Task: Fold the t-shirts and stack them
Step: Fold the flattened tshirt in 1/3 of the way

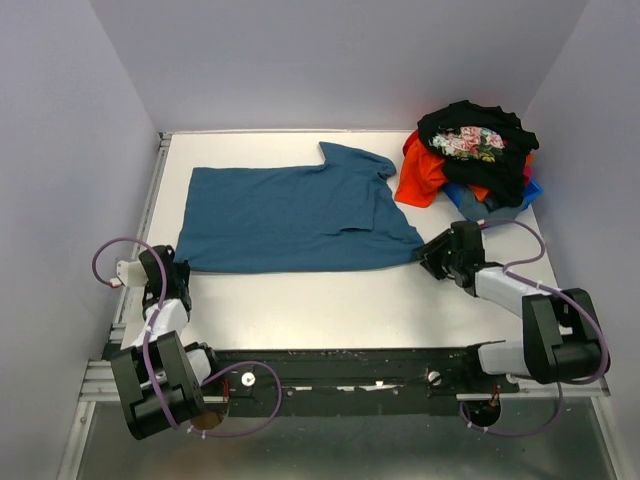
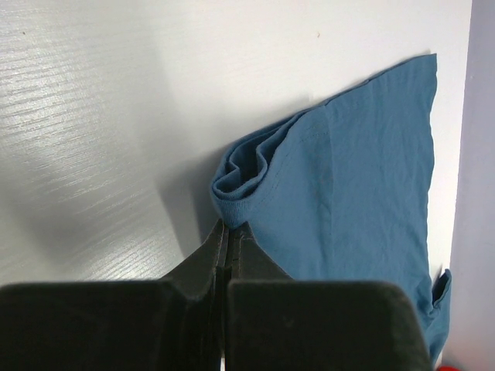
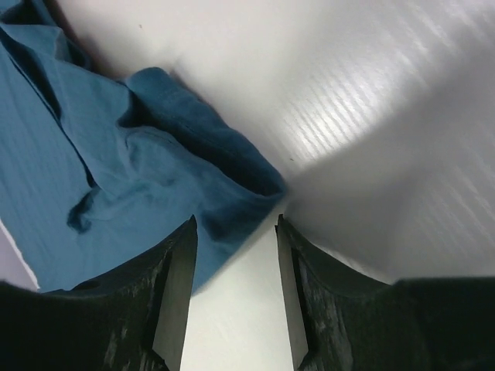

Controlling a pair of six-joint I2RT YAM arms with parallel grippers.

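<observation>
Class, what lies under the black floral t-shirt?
An orange-red shirt and a grey-blue shirt poke out beneath the black floral t-shirt; anything deeper is covered.

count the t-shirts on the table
4: teal-blue t-shirt spread flat centrally; black floral t-shirt atop the far-right pile; orange-red t-shirt under it, on the pile's left; grey-blue t-shirt peeking out at the pile's near edge. More may be buried there.

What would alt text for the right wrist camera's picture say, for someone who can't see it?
A rumpled corner of a teal-blue t-shirt lies on a white table, reaching into the gap between the open jaws of the right gripper. The cloth fills the left of the view; bare table fills the right.
</observation>
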